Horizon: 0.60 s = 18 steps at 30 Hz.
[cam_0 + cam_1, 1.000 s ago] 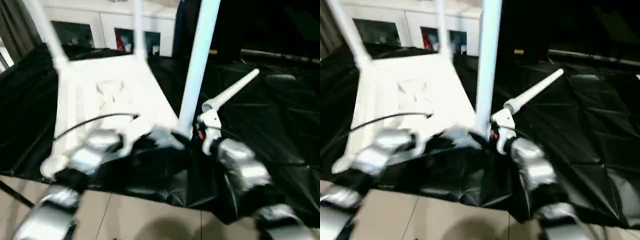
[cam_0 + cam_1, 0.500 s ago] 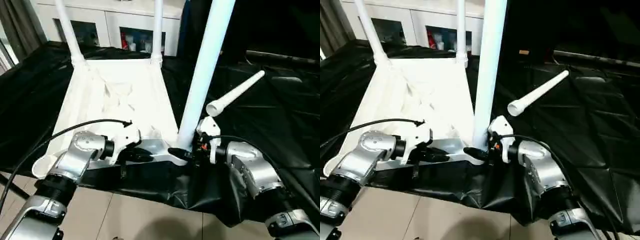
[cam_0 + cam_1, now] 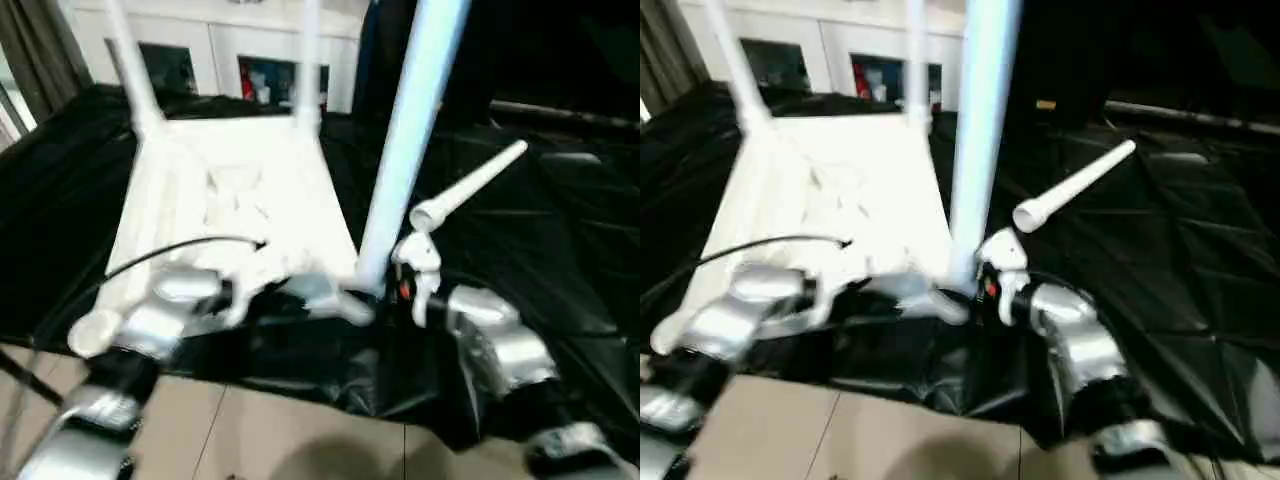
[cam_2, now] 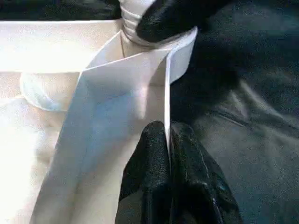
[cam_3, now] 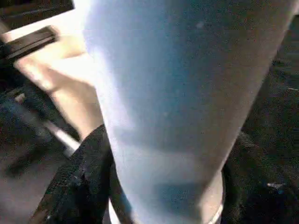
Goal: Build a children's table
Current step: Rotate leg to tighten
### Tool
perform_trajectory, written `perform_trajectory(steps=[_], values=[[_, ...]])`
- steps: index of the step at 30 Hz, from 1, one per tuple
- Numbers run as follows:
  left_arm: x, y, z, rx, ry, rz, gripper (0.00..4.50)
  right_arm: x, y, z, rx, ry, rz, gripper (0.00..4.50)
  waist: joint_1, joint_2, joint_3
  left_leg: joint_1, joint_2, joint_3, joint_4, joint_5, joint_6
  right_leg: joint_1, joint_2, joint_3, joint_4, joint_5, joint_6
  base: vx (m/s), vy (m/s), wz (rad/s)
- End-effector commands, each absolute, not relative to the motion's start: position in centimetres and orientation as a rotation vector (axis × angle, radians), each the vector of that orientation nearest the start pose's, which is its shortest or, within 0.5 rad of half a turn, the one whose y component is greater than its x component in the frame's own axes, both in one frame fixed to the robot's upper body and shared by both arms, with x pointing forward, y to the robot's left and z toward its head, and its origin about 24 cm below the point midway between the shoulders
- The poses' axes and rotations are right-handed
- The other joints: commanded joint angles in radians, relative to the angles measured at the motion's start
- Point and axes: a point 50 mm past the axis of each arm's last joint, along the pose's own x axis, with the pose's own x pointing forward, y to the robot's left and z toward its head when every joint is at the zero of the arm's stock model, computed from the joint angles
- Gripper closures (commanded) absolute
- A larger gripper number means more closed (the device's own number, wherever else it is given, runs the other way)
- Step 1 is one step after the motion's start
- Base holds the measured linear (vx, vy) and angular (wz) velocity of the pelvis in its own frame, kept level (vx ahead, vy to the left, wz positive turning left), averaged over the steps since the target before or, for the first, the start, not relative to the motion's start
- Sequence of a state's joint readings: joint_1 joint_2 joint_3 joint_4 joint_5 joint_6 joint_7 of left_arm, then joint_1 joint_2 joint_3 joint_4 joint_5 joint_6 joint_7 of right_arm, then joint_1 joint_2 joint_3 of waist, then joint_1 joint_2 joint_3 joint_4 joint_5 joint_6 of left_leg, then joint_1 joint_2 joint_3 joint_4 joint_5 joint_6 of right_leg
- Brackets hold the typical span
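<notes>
The children's table top (image 3: 240,190) lies upside down on a black sheet, ribbed side up. Two legs (image 3: 130,70) (image 3: 308,60) stand in its far corners. A third leg (image 3: 405,150) stands upright in the near right corner socket. My right gripper (image 3: 385,290) is at that leg's base, with a black finger (image 5: 81,186) pressed on each side of the tube. My left gripper (image 4: 167,135) is shut on the thin near rim of the table top, close to that corner. A loose leg (image 3: 470,185) lies on the sheet to the right.
The black sheet (image 3: 540,230) covers the low platform and drapes over its near edge onto the tiled floor (image 3: 300,430). A white cabinet with glass doors (image 3: 200,60) stands behind. A black cable (image 3: 170,250) arcs over my left forearm. A round socket (image 3: 95,330) shows at the near left corner.
The head view has shaken and shifted a little. My right gripper's fingers have drawn in around the base of the near leg. The left gripper keeps its pinch on the rim.
</notes>
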<state>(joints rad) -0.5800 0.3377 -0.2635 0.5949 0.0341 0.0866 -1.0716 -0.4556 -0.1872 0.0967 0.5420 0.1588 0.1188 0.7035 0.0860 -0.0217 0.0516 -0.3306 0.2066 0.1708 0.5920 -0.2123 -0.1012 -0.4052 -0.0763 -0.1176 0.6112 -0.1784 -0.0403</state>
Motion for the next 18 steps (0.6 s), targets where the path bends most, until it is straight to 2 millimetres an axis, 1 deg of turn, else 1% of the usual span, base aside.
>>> perform_trajectory(steps=[1, 2, 3, 4, 5, 6, 7, 8, 10, 11, 12, 14, 15, 16, 17, 18], values=[[33.5, 11.8, 5.2, 0.34, 0.354, -1.056, 4.5, 32.6, -13.0, 1.4, 0.05, 0.353, 0.514, 1.81, -0.004, -0.006, -0.057, -0.006, 0.021, 0.001, -0.069, -0.128, 0.035, 0.053, -0.076, 0.068, -0.095, -0.377, -0.102, 0.0, 0.0, 0.0], [34.0, 10.8, 5.1, 0.335, 0.354, -1.003, 4.5, 33.0, -12.4, 1.0, 0.078, 0.376, 0.397, 1.81, -0.008, -0.006, -0.057, -0.006, 0.019, -0.002, -0.07, -0.138, 0.017, 0.053, -0.076, 0.064, -0.098, -0.419, -0.092, 0.0, 0.0, 0.0], [34.3, 10.2, 5.2, 0.328, 0.354, -0.974, 4.5, 33.3, -12.0, 0.9, 0.088, 0.391, 0.341, 1.82, -0.008, -0.006, -0.056, -0.006, 0.018, -0.003, -0.071, -0.138, 0.01, 0.054, -0.078, 0.062, -0.102, -0.441, -0.083, 0.0, 0.0, 0.0], [34.5, 9.5, 5.2, 0.322, 0.352, -0.955, 4.5, 33.5, -11.5, 0.9, 0.101, 0.4, 0.311, 1.82, -0.01, -0.005, -0.058, -0.004, 0.018, -0.004, -0.071, -0.139, 0.003, 0.053, -0.079, 0.062, -0.104, -0.453, -0.076, 0.0, 0.0, 0.0], [34.7, 8.9, 5.3, 0.32, 0.348, -0.945, 4.5, 33.7, -11.0, 1.0, 0.112, 0.403, 0.297, 1.82, -0.011, -0.006, -0.059, -0.004, 0.018, -0.004, -0.07, -0.139, 0.006, 0.053, -0.077, 0.062, -0.104, -0.448, -0.073, 0.0, 0.0, 0.0], [34.8, 8.4, 5.4, 0.318, 0.344, -0.939, 4.5, 33.9, -10.5, 1.1, 0.119, 0.402, 0.29, 1.82, -0.009, -0.007, -0.061, -0.008, 0.017, -0.003, -0.069, -0.133, 0.021, 0.054, -0.078, 0.064, -0.102, -0.413, -0.073, 0.0, 0.0, 0.0], [34.8, 8.2, 5.4, 0.317, 0.343, -0.938, 4.5, 34.0, -10.2, 1.2, 0.119, 0.399, 0.289, 1.82, -0.008, -0.006, -0.062, -0.008, 0.018, -0.003, -0.069, -0.128, 0.026, 0.054, -0.077, 0.064, -0.1, -0.397, -0.075, 0.0, 0.0, 0.0], [34.8, 7.7, 5.4, 0.32, 0.34, -0.945, 4.5, 34.2, -9.7, 1.4, 0.111, 0.389, 0.298, 1.82, -0.009, -0.008, -0.062, -0.01, 0.018, -0.003, -0.069, -0.124, 0.03, 0.055, -0.076, 0.065, -0.098, -0.381, -0.077, 0.0, 0.0, 0.0], [34.7, 7.0, 5.5, 0.337, 0.326, -0.975, 4.5, 34.4, -8.7, 1.9, 0.086, 0.366, 0.325, 1.82, -0.008, -0.006, -0.066, -0.015, 0.02, -0.004, -0.068, -0.097, 0.039, 0.059, -0.076, 0.066, -0.085, -0.304, -0.1, 0.0, 0.0, 0.0], [34.7, 6.9, 5.5, 0.339, 0.324, -0.979, 4.5, 34.5, -8.6, 1.9, 0.084, 0.363, 0.328, 1.82, -0.009, -0.006, -0.066, -0.016, 0.02, -0.003, -0.067, -0.087, 0.043, 0.059, -0.076, 0.066, -0.081, -0.269, -0.113, 0.0, 0.0, 0.0], [34.6, 6.9, 5.5, 0.355, 0.315, -0.987, 4.5, 34.6, -8.3, 2.1, 0.073, 0.344, 0.339, 1.82, -0.008, -0.006, -0.065, -0.016, 0.02, -0.002, -0.067, -0.09, 0.047, 0.06, -0.077, 0.066, -0.081, -0.259, -0.122, 0.0, 0.0, 0.0], [34.7, 6.9, 5.5, 0.361, 0.314, -0.985, 4.5, 34.6, -8.2, 2.2, 0.066, 0.338, 0.334, 1.82, -0.009, -0.005, -0.065, -0.015, 0.02, -0.001, -0.067, -0.099, 0.049, 0.059, -0.077, 0.067, -0.083, -0.267, -0.126, 0.0, 0.0, 0.0], [34.7, 7.5, 5.4, 0.378, 0.314, -0.983, 4.5, 34.7, -8.1, 2.6, 0.082, 0.296, 0.363, 1.47, -0.01, -0.008, -0.063, -0.014, 0.02, -0.001, -0.068, -0.113, 0.049, 0.059, -0.078, 0.066, -0.087, -0.29, -0.123, 0.0, 0.0, 0.0], [34.7, 7.6, 5.3, 0.379, 0.314, -0.982, 4.5, 34.7, -8.1, 2.7, 0.081, 0.292, 0.365, 1.27, -0.008, -0.007, -0.062, -0.013, 0.019, -0.001, -0.068, -0.125, 0.049, 0.058, -0.08, 0.066, -0.09, -0.321, -0.115, 0.0, 0.0, 0.0], [34.6, 7.9, 5.3, 0.382, 0.317, -0.98, 4.5, 34.8, -8.2, 2.9, 0.079, 0.268, 0.38, 1.13, -0.009, -0.007, -0.061, -0.012, 0.019, -0.001, -0.069, -0.129, 0.049, 0.058, -0.08, 0.066, -0.092, -0.333, -0.112, 0.0, 0.0, 0.0], [34.5, 8.8, 5.2, 0.384, 0.315, -0.996, 4.5, 34.7, -8.6, 3.2, 0.048, 0.233, 0.43, 1.1, -0.007, -0.008, -0.06, -0.013, 0.019, -0.001, -0.069, -0.14, 0.055, 0.058, -0.08, 0.065, -0.095, -0.361, -0.099, 0.0, 0.0, 0.0]])
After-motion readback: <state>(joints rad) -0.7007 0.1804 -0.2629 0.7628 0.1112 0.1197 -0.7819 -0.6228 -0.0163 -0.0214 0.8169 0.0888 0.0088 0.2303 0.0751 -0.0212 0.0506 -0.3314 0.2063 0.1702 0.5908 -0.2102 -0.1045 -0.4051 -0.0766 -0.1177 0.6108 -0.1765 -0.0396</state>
